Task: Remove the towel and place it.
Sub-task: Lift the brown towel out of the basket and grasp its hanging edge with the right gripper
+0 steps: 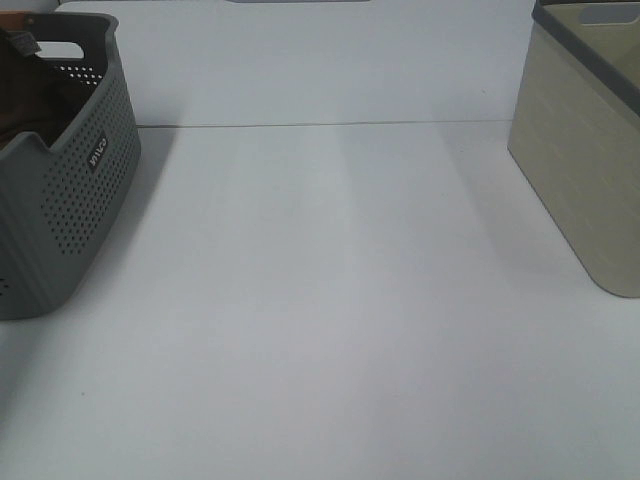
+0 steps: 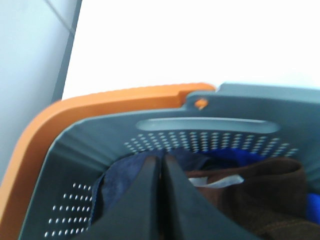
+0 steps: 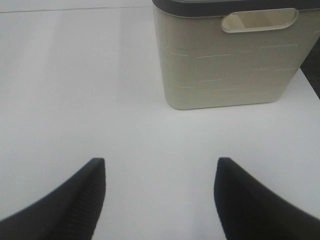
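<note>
- Towel [image 2: 260,195]: bunched in basket [image 1: 80,200], left edge of counter [image 1: 320,300], among blue laundry [image 2: 235,155].
- Left gripper [image 2: 161,162]: jaws closed on brown towel, over basket; should keep them shut and lift brown cloth only.
- Right gripper [image 3: 160,175]: part open, empty.

The basket [image 1: 80,200] is matt grey perforated plastic, the bin [image 3: 225,65] smooth beige plastic, the towel [image 2: 265,195] plush brown cloth, the counter [image 1: 320,300] smooth matt white.
</note>
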